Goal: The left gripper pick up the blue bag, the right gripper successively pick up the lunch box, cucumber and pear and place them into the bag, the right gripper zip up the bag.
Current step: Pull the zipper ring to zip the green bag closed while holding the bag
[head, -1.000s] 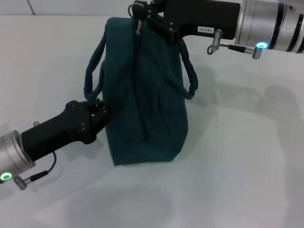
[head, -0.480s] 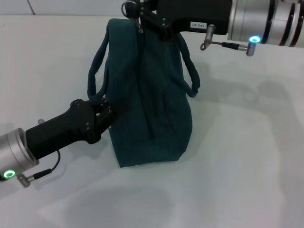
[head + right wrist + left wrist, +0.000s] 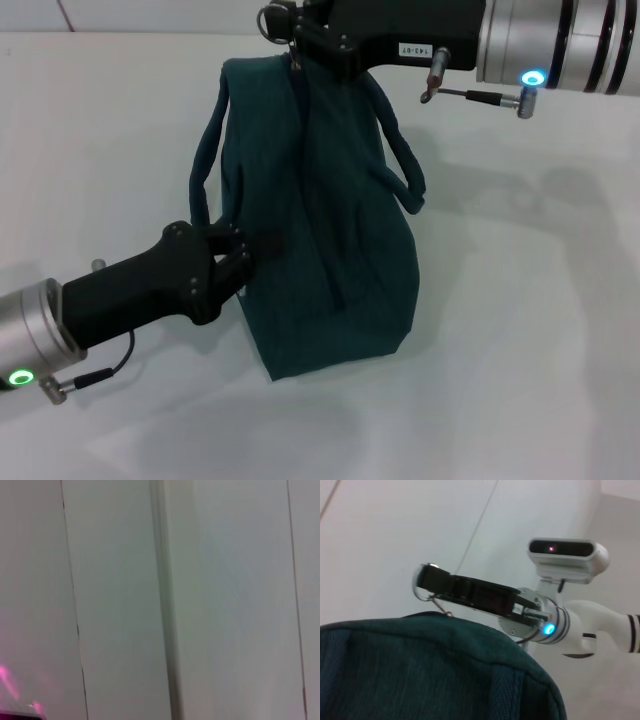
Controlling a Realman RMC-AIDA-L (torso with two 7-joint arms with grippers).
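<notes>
The blue bag stands on the white table, leaning, with its top seam closed and a loop handle hanging on each side. My left gripper is shut on the bag's near left side, just below the left handle. At the bag's far top end, my right gripper is shut on the ring zipper pull. The left wrist view shows the bag's top with the right gripper above it. The lunch box, cucumber and pear are out of view.
White table surface surrounds the bag on all sides. The right wrist view shows only pale wall panels. In the left wrist view the right arm's wrist camera appears mounted on the right arm.
The bag's near bottom end has swung right and toward me, with my left gripper following it. My right gripper has shifted slightly left and farther back at the bag's top.
</notes>
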